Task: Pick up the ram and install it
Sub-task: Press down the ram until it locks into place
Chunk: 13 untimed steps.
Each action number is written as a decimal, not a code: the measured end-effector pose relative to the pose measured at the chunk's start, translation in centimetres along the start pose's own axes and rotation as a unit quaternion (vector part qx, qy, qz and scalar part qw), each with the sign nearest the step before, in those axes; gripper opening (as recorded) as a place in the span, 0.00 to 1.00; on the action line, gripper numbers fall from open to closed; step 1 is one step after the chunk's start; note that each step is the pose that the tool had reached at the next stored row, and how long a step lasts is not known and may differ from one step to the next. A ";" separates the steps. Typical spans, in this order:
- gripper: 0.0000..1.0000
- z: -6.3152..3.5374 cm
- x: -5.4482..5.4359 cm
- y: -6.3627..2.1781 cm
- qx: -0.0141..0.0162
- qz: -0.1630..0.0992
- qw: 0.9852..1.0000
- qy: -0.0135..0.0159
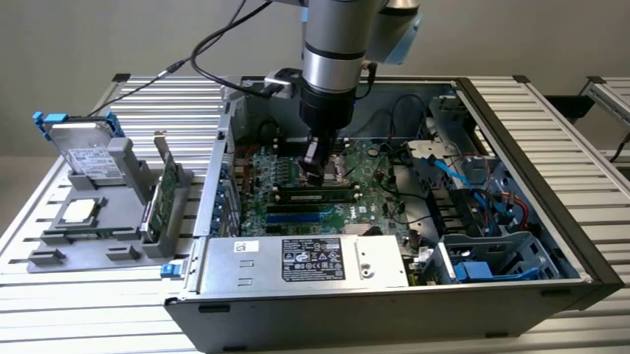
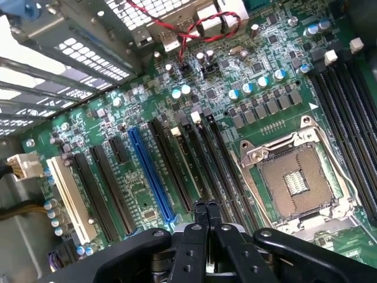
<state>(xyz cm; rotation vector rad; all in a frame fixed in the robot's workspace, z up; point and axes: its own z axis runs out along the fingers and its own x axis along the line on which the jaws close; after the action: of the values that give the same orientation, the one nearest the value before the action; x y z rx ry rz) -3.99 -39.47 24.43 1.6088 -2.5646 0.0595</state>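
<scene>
While the grey robot arm reaches down into the open black computer case (image 1: 551, 243), its black gripper (image 1: 313, 158) hangs just above the green motherboard (image 1: 295, 173). In the wrist view the two fingertips (image 2: 199, 211) are pressed together with nothing between them. A long, thin dark green ram stick (image 1: 317, 196) lies seated in a black slot just below the gripper. Outside the case, a grey plastic holder (image 1: 99, 221) carries a silver hard drive (image 1: 87, 158) and a green card (image 1: 162, 192).
</scene>
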 end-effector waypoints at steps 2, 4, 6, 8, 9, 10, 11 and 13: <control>0.10 0.00 0.0 0.00 -0.002 0.014 1.000 0.000; 0.10 0.00 0.0 0.00 -0.003 0.029 1.000 -0.001; 0.10 0.00 0.0 0.00 -0.005 0.043 0.999 -0.001; 0.10 0.00 0.0 0.00 -0.006 0.057 0.998 -0.002; 0.10 0.00 0.0 0.00 -0.006 0.063 0.998 -0.003; 0.10 0.00 0.0 0.00 -0.005 0.070 0.998 -0.003; 0.10 0.00 0.0 0.00 -0.005 0.076 0.997 -0.004; 0.10 0.00 0.0 0.00 -0.004 0.089 0.996 -0.006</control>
<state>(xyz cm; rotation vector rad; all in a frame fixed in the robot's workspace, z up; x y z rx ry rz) -3.99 -39.47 24.42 1.3787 -2.7059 0.0545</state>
